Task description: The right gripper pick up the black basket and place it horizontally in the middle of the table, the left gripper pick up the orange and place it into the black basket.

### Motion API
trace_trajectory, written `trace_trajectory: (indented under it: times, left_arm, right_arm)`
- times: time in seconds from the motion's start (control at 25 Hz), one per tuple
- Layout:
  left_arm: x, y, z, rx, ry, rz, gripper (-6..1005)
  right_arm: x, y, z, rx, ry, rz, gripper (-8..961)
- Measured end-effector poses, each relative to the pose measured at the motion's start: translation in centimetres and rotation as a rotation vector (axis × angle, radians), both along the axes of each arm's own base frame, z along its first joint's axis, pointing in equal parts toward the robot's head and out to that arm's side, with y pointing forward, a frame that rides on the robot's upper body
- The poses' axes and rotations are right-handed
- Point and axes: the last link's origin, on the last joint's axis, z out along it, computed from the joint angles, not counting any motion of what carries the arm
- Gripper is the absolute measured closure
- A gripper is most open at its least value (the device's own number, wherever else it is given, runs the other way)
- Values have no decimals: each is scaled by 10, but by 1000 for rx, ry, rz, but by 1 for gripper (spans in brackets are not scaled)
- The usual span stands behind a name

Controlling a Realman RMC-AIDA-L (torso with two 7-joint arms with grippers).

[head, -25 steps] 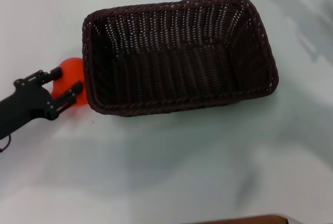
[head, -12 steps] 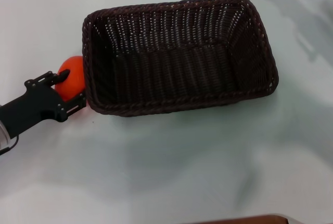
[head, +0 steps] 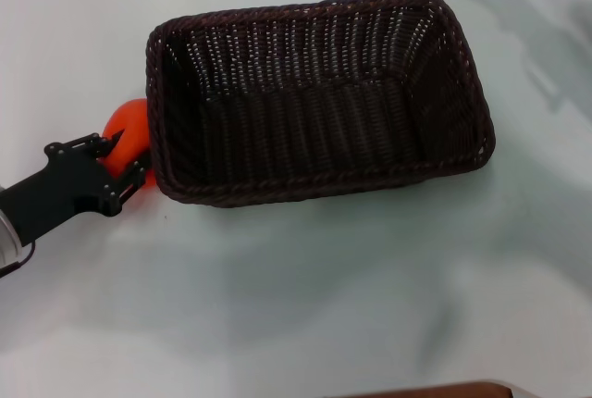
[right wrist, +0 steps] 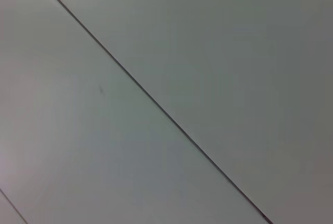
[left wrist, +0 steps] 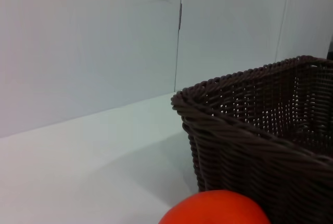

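Table: pale white-grey top, faint shadows across the near and far right parts.

Black basket: rectangular dark woven wicker, braided rim, sloping sides; set lengthwise left to right around the middle of the table, open side up, nothing inside. In the left wrist view, one rim corner close by, pale wall panels behind.

Left gripper: black, on a thick black arm entering from the near left edge and angled toward the far right, reaching to the basket's left end. Two short fingers closed around the orange, one on its far side, one on its near side. No label or readable writing visible on arm or gripper.

Orange: bright orange-red, round, clamped between those fingers, touching or just beside the outside of the basket's left wall, near its front corner. Seen also at the wrist camera's edge, against the wicker.

Right gripper: outside every view; right wrist camera filled only by a plain grey surface crossed by a thin dark line.
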Motion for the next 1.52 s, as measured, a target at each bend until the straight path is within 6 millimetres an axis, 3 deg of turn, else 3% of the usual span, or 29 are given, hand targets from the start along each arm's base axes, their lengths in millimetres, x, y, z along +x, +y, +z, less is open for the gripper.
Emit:
trace_trajectory:
  times: [0.2, 0.56, 0.76, 0.92, 1.24, 1.4, 1.52]
  left_arm:
    - [-3, 2, 12, 46, -35, 18, 641]
    - [-12, -4, 68, 261, -203, 35, 693]
    - [8, -16, 84, 271, -324, -109, 735]
    - [35, -24, 76, 206, -409, -248, 773]
    - [84, -21, 26, -10, -505, -371, 816]
    - [89, -5, 5, -29, -523, -279, 826]
    - [89, -2, 1, -28, -510, -261, 728]
  right_arm:
    - [1, 0, 0, 6, 7, -6, 101]
    - [0, 1, 0, 6, 8, -3, 101]
    - [-3, 4, 0, 6, 9, 6, 101]
    - [-5, 6, -1, 5, 10, 12, 101]
    - [-6, 7, -6, -1, 15, 13, 101]
    - [-5, 7, -9, -6, 21, 3, 101]
    - [-5, 6, -9, -6, 20, 2, 101]
